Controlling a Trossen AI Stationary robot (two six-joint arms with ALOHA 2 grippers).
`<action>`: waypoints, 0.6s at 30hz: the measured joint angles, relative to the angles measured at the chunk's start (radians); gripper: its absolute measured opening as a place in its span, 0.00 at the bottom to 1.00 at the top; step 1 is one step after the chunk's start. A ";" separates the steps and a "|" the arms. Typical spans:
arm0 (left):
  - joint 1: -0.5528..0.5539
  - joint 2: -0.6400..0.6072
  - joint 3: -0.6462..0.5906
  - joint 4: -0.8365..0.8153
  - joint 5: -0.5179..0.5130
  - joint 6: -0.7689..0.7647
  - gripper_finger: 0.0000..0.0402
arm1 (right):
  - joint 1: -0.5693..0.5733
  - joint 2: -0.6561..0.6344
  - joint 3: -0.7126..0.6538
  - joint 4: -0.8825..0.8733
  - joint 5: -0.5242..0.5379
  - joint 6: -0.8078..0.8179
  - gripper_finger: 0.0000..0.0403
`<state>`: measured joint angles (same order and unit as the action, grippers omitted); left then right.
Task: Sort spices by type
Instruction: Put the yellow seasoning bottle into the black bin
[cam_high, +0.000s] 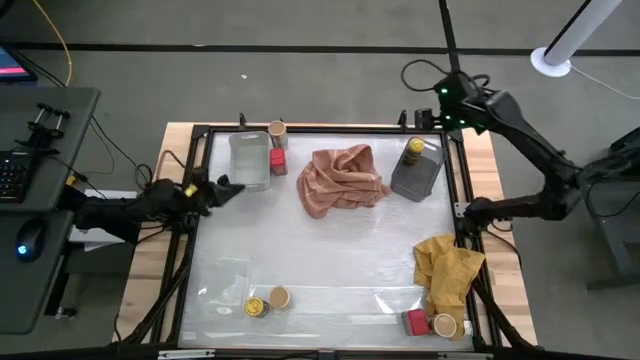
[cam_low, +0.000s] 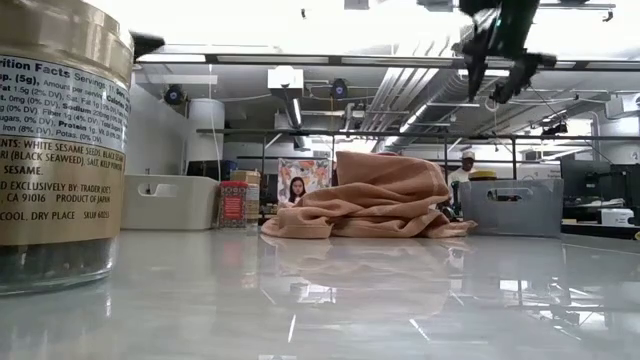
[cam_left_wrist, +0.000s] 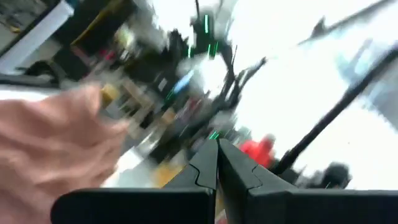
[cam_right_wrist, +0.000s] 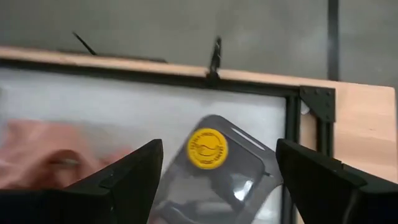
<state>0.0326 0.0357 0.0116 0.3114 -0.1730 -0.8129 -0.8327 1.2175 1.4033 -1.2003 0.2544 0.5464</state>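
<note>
Yellow-lidded jar (cam_high: 413, 149) is sitting inside the grey tray (cam_high: 420, 180) at the far right of the table, and my right gripper (cam_right_wrist: 217, 165) hangs above it with its fingers spread wide, nothing between them. From the right wrist cam the yellow lid sits right in the gap between the fingers. Left gripper (cam_high: 226, 189) is over by the left edge, just beside the clear tray (cam_high: 249, 160), fingers pressed together and empty as far as I can see.

Other spices: a tan-lid jar (cam_high: 277, 130) and a red box (cam_high: 277, 159) at the clear tray's right side, a yellow-lid jar (cam_high: 257, 307) touching a tan-lid one (cam_high: 279, 297) near the front left, plus another red box (cam_high: 417, 322) and tan lid (cam_high: 445, 325) by the yellow cloth (cam_high: 447, 268). Pink cloth (cam_high: 341, 178) is heaped mid-table.
</note>
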 joint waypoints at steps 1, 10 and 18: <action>0.000 0.000 0.000 0.040 -0.048 -0.030 0.00 | 0.007 -0.018 0.007 0.000 0.000 0.014 0.77; 0.003 0.184 0.248 0.072 -0.106 -0.088 0.06 | 0.071 -0.114 0.010 0.002 0.003 0.082 0.77; -0.044 0.705 0.926 -0.757 0.440 0.226 0.34 | 0.076 -0.112 0.009 0.002 0.005 0.047 0.77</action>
<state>-0.0111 0.7410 0.9375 -0.4458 0.2667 -0.5866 -0.7563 1.1051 1.4124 -1.1984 0.2591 0.5938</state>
